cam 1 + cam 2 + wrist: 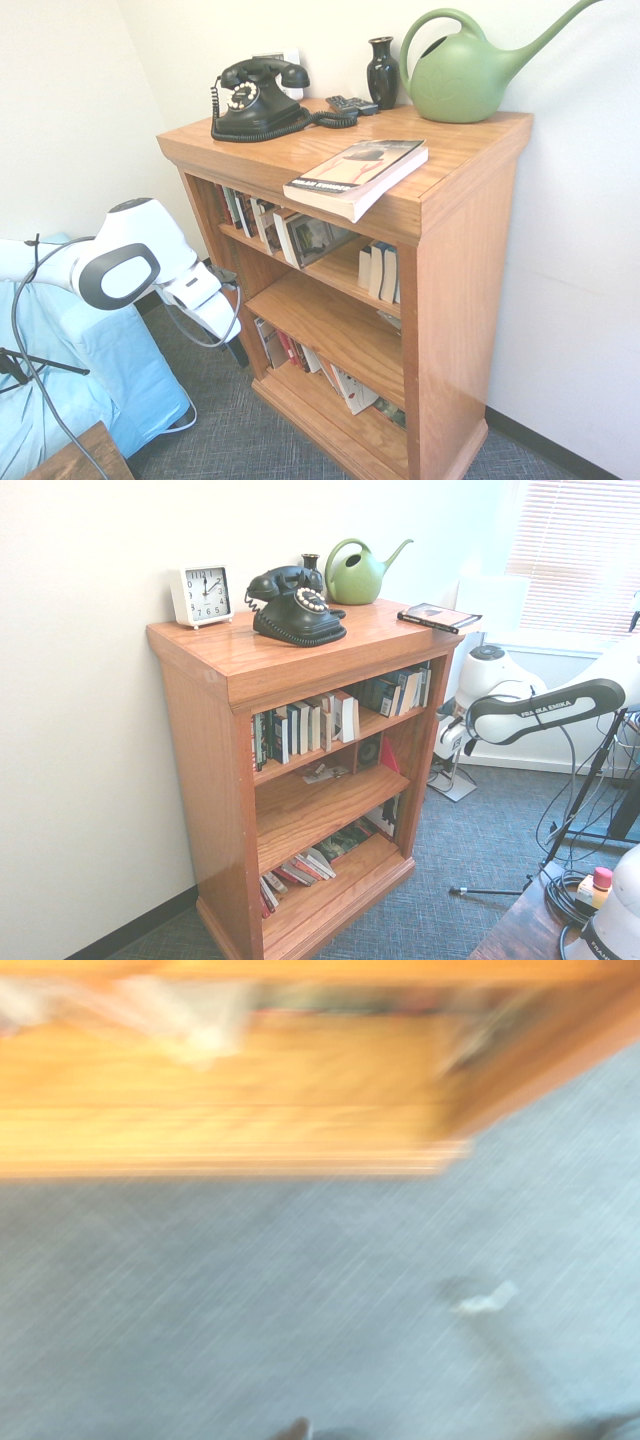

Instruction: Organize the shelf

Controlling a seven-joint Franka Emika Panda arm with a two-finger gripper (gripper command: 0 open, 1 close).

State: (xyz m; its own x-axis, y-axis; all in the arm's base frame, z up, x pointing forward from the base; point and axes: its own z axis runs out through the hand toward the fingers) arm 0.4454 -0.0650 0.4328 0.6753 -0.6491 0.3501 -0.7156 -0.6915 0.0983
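Observation:
The shelf [470, 250] is an orange-brown wooden bookcase [200, 750] against the wall. On its top a paperback book [355, 175] lies with one corner over the front edge [438, 617]. Upright books [290, 232] fill the upper inner shelf [310, 725], and several books [350, 385] lie toppled on the bottom one. My gripper [235, 345] hangs low beside the bookcase's side panel, pointing down, open, with nothing in it. The blurred wrist view shows the bookcase's base [220, 1100] above grey carpet [300, 1300].
On the top stand a black rotary phone [255, 100], a dark vase [382, 72], a green watering can [460, 75], a remote [350, 104] and a white clock [201, 594]. A blue-draped object [100, 380] and a wooden table corner [520, 930] stand near the arm.

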